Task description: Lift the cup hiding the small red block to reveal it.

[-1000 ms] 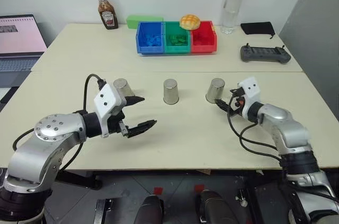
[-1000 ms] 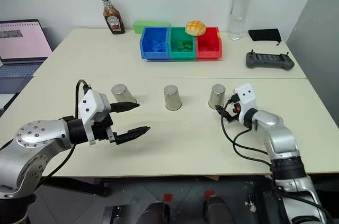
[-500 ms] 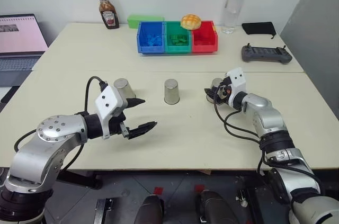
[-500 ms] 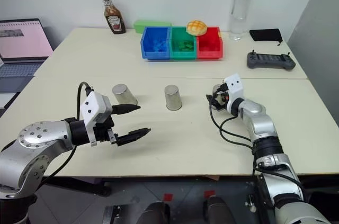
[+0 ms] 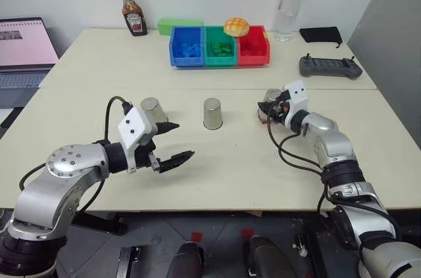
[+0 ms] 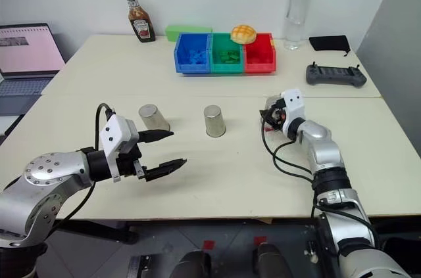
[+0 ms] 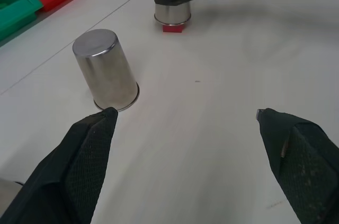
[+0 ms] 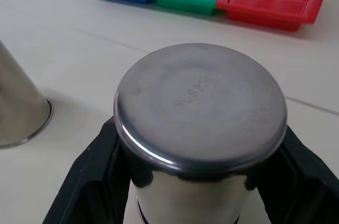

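With the right gripper [image 5: 271,108] clamped on the cup [image 8: 198,123] just above the small red block [image 7: 172,28] and the left gripper [image 5: 172,141] wide open, the smooth steel could slip and re-cover it.

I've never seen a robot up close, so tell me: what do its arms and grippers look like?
Both arms are rounded, shiny silver shells with black joints. Each wrist carries a small white box, and loose black cables loop alongside. The left gripper and right gripper each end in two black, pointed fingers with a rough, grainy surface.
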You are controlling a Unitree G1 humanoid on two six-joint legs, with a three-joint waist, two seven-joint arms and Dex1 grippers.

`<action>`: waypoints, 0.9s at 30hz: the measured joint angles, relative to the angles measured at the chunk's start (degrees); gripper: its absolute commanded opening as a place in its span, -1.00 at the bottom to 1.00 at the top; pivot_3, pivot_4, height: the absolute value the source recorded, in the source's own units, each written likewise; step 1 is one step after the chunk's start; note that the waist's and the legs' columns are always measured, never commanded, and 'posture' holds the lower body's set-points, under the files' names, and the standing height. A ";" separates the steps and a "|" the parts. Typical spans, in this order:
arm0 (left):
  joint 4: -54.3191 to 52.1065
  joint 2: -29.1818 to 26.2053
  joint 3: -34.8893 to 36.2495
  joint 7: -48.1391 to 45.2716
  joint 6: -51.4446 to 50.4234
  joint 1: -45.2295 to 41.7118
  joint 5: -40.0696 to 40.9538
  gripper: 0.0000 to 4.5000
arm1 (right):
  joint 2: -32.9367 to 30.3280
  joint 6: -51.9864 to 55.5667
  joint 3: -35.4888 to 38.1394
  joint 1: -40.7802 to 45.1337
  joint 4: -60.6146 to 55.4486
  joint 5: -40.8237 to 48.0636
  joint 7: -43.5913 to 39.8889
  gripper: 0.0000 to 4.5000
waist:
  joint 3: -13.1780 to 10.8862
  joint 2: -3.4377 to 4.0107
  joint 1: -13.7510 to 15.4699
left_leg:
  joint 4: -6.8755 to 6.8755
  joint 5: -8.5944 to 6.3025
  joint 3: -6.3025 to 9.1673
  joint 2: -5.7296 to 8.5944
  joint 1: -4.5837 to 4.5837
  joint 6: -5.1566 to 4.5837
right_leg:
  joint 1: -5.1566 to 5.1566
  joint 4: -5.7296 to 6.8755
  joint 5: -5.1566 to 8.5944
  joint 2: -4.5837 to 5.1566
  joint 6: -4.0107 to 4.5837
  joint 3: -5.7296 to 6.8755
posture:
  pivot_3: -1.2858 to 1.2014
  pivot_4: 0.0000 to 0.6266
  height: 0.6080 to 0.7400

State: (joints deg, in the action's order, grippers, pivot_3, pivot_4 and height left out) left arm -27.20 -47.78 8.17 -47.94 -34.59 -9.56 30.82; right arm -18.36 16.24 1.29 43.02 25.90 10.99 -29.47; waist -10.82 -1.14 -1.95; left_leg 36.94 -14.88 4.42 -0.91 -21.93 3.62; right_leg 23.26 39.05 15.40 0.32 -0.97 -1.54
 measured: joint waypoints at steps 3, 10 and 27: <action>0.10 0.12 0.00 -0.10 0.14 0.26 -0.37 1.00 | -1.98 2.52 2.11 -1.74 -7.88 0.90 1.34 0.21 | 0.00 0.00 0.18 | 0.00 0.00 0.01 0.00 -0.01 0.00 | -0.01 -0.01 0.00 0.01 0.00 0.02 | 0.03 -0.52 1.00; 1.96 0.75 -0.53 -0.56 1.18 -0.30 -0.96 1.00 | -5.08 8.88 2.15 -9.45 -14.19 -2.91 6.78 0.21 | 0.00 -0.01 -0.02 | 0.01 0.00 -0.14 0.02 0.07 0.00 | 0.01 0.02 -0.01 -0.01 -0.02 -0.38 | 0.03 -0.52 1.00; 4.83 1.90 -2.47 -2.22 2.73 -2.42 -2.23 1.00 | -2.54 11.77 6.67 -5.50 -10.00 -0.53 10.60 0.97 | 0.00 -0.01 -0.93 | 0.00 -0.01 -0.36 -0.03 0.08 -0.02 | 0.06 -0.04 -0.05 -0.12 -0.10 -0.67 | 0.03 -0.52 1.00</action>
State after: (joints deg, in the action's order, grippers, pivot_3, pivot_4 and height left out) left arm -22.37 -45.88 5.70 -50.16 -31.85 -11.98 28.59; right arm -20.90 28.01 7.96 37.53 15.90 10.46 -18.87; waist -10.81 -1.14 -2.87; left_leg 36.94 -14.89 4.06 -0.94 -21.85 3.60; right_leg 23.32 39.00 15.35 0.20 -1.07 -2.22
